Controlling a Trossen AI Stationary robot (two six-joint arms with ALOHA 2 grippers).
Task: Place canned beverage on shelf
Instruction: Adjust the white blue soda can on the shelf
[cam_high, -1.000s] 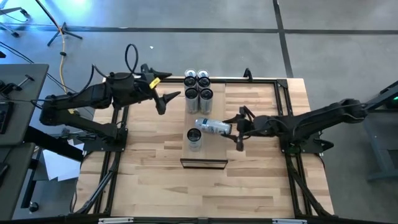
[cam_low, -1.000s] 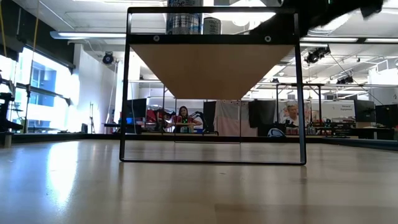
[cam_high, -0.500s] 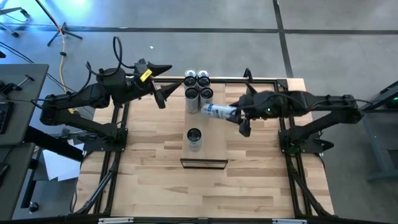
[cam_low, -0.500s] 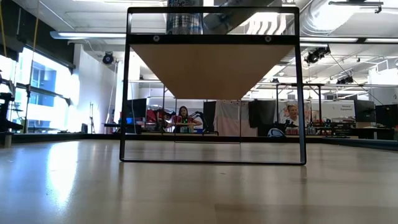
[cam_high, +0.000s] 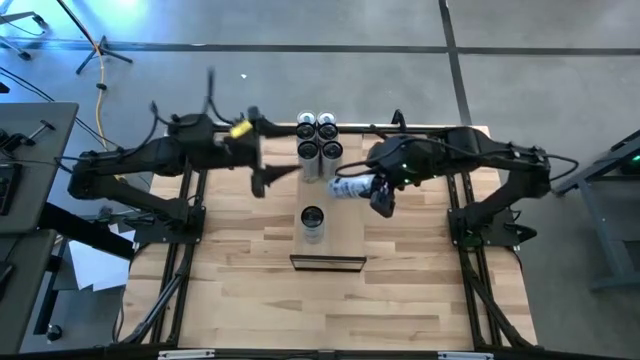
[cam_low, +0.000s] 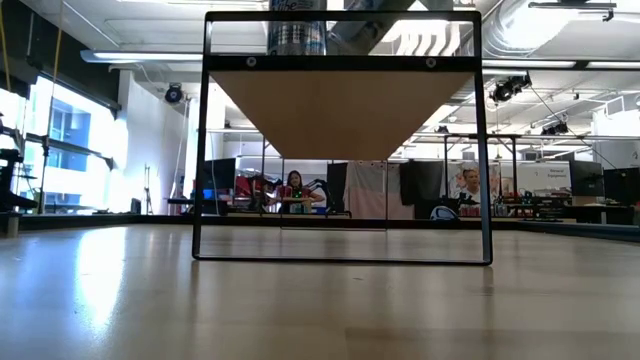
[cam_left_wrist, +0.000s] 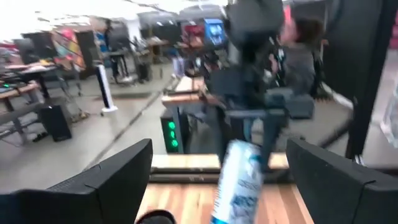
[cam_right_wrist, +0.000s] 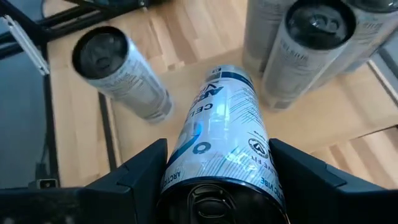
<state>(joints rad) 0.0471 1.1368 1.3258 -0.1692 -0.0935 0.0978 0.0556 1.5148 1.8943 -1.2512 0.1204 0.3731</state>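
the can (cam_high: 349, 186) was silver with blue letters, tipped on its side above the shelf (cam_high: 327, 232). the long shelf was light wood.

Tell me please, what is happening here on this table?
The right gripper holds a canned beverage lying sideways, above the shelf, between a single upright can and a group of six cans. The left gripper hovers nearby with its jaws open and holds nothing.
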